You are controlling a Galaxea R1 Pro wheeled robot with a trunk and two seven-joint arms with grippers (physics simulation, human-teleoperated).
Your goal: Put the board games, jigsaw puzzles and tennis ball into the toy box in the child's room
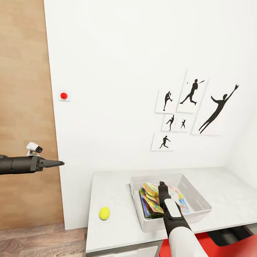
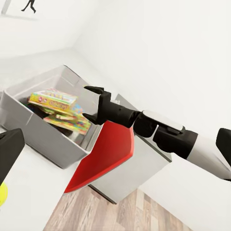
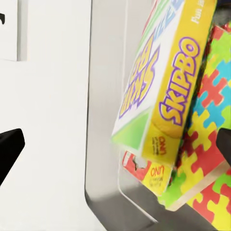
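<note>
Right end effector [image 1: 162, 184]: hangs over the near-left part of the toy box [image 1: 198, 198], tips pointing down at the stacked boxes. From the left wrist view its fingers [image 2: 91, 89] stand apart with nothing between them. Your right wrist camera looks straight onto the Skip-Bo game box [image 3: 163, 91] leaning on a jigsaw puzzle box [image 3: 207, 144], both inside the grey bin wall.

Left end effector [image 1: 58, 162]: held out level, off the worktop's left edge and well apart from everything. Fingers stand wide apart; nothing held.

Toy box: open grey bin on the white worktop [image 1: 233, 195], already carrying several colourful flat boxes [image 1: 153, 198] piled at a tilt.

Tennis ball [image 1: 104, 213]: lies alone on the worktop, left of the toy box, near the front-left corner. It appears to be the one toy on the worktop not yet in the bin.

Handling note, tennis ball: likely light, slightly springy, felt-covered so not slippery, but it will roll at a nudge. Come down from above, straddle its widest part, and close squarely on the middle; a pinch high or low could squirt it off the worktop edge. Your left arm looks the nearer one.

Red chair [image 1: 233, 256]: tucked at the worktop front, by your right arm.
</note>
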